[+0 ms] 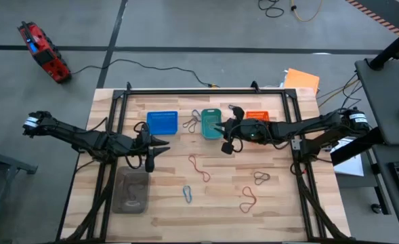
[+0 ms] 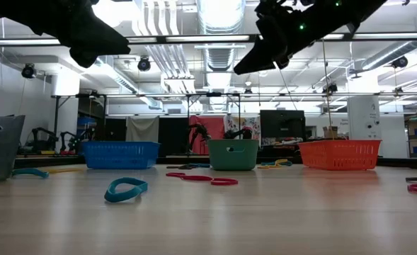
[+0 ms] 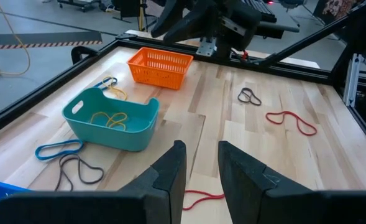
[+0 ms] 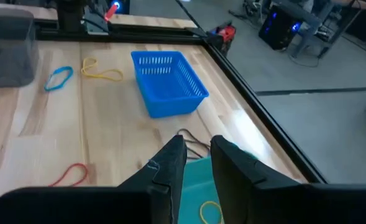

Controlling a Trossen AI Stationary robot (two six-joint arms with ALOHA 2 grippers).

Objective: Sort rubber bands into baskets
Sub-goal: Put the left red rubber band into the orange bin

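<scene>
Mostly thin twisted rubber bands point(image 1: 199, 168)

blue basket point(image 1: 162, 123), teal basket point(image 1: 211, 124), orange basket point(image 1: 257, 116)

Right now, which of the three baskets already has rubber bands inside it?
The teal basket, the middle one in the row: yellow bands lie in it. The orange basket and the blue basket show bare bottoms.
</scene>
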